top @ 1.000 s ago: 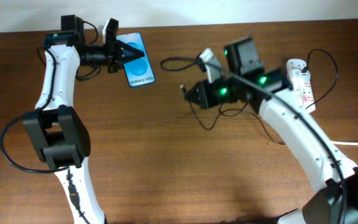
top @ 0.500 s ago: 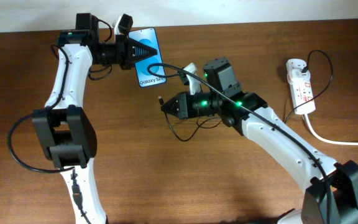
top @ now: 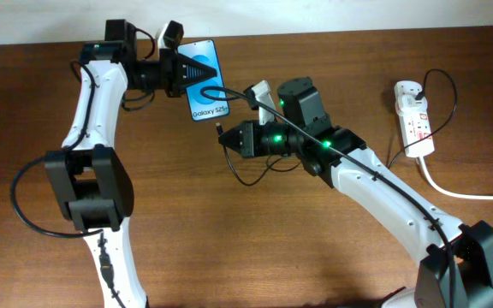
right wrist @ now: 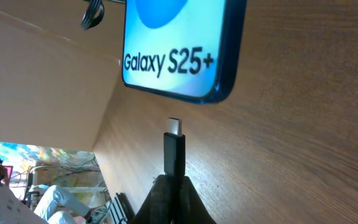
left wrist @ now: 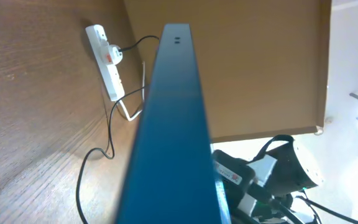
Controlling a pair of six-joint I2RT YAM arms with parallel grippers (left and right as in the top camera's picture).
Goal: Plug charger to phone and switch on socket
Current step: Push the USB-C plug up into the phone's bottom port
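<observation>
Overhead: socket [top: 415, 118] on brown wood table [top: 229, 248], pale wall [top: 315, 13] beyond.

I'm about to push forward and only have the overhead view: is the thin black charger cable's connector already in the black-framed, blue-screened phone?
Observer: No. The right wrist view shows the black charger connector, pinched in the right gripper, short of the phone's bottom edge, with bare wood between them.
Operator: Is it lined up?
Observer: Its silver tip points at about the middle of that edge. The port itself isn't visible.
</observation>
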